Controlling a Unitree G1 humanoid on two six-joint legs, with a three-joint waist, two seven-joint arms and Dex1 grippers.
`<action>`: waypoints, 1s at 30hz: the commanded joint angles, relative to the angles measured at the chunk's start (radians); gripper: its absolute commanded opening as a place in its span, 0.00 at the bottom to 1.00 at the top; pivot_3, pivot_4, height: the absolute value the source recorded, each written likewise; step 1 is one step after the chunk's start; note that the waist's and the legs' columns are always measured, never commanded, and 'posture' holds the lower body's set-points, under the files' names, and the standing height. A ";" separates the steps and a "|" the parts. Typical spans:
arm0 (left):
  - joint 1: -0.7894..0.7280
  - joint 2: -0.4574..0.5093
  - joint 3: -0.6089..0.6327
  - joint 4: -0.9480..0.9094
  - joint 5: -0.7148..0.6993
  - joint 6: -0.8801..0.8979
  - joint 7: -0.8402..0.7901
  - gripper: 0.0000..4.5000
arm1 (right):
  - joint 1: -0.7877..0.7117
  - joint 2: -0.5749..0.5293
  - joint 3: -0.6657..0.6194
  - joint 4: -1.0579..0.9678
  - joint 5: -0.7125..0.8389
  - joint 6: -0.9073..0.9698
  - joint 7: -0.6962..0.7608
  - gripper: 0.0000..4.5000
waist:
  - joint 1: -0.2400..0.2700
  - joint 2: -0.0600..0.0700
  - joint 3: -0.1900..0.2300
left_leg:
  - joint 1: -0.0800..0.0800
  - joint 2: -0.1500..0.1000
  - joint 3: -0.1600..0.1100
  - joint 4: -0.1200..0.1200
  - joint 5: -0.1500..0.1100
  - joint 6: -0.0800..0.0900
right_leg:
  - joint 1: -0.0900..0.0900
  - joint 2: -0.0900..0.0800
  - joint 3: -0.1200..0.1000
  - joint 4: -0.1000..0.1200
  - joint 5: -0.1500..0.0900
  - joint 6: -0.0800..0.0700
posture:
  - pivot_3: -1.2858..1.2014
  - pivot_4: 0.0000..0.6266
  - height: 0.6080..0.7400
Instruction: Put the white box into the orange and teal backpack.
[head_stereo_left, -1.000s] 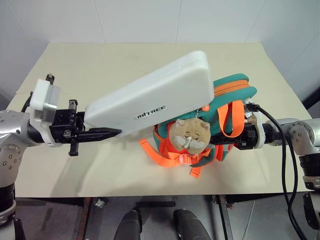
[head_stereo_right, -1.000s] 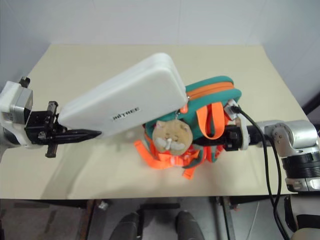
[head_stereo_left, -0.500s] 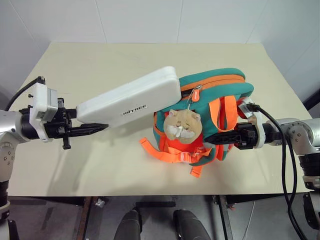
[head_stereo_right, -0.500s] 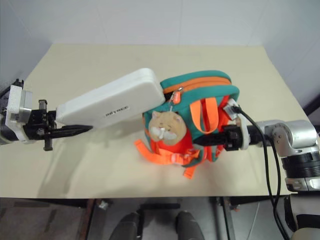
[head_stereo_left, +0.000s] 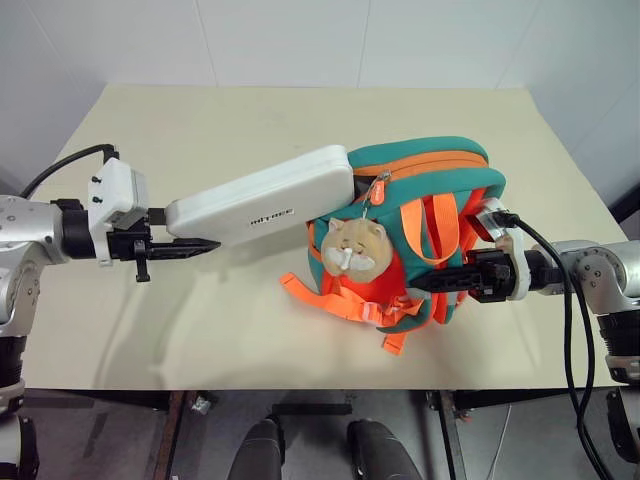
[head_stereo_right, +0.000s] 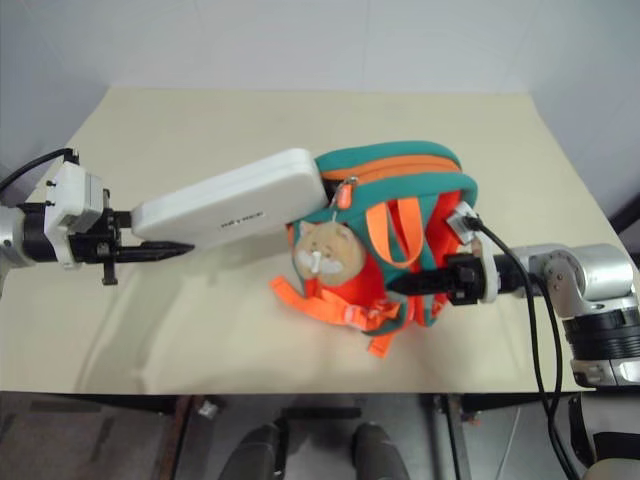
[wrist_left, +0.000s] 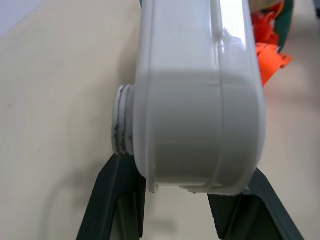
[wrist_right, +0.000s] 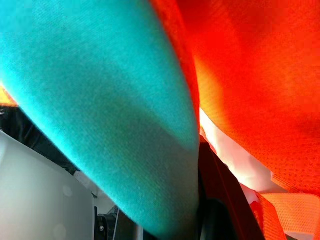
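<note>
My left gripper (head_stereo_left: 185, 246) clamps the white box (head_stereo_left: 262, 196), dark lettering unreadable, beside the backpack (head_stereo_left: 420, 215) my clenched right gripper (head_stereo_left: 425, 283) grips

The white box (head_stereo_left: 262, 194), long and flat with rounded corners and small dark lettering on its side, sticks out from the left gripper (head_stereo_left: 186, 246) and slants up toward the backpack (head_stereo_left: 420, 225), its far end at the bag's zipped top edge. The backpack stands upright by the right gripper (head_stereo_left: 432, 284), orange with teal trim, orange straps trailing on the table, a tan plush head hanging on its front.
</note>
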 joint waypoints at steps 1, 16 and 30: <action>-0.115 0.018 -0.100 0.049 0.095 0.017 -0.045 0.29 | -0.009 -0.007 -0.022 -0.018 0.015 0.005 0.007 0.03 | 0.004 0.000 0.000 | 0.000 0.000 0.000 0.001 0.000 0.000 | 0.000 0.000 0.000 0.000 0.000 0.000 | 0.52 0.24 1.00; -0.519 -0.059 -0.210 0.399 0.235 -0.024 -0.145 0.29 | 0.050 -0.031 -0.062 -0.097 0.051 0.017 -0.001 0.03 | 0.001 0.000 0.000 | -0.001 -0.001 -0.001 0.005 -0.001 0.001 | 0.000 0.001 0.000 0.004 -0.001 0.002 | 0.52 0.24 1.00; -0.601 -0.137 -0.145 0.522 0.169 0.043 -0.172 0.29 | 0.069 -0.062 -0.196 -0.257 0.228 0.084 -0.016 0.03 | 0.001 0.000 0.001 | -0.002 -0.001 -0.002 0.009 -0.001 0.001 | 0.000 0.000 -0.001 0.007 -0.001 0.002 | 0.52 0.24 1.00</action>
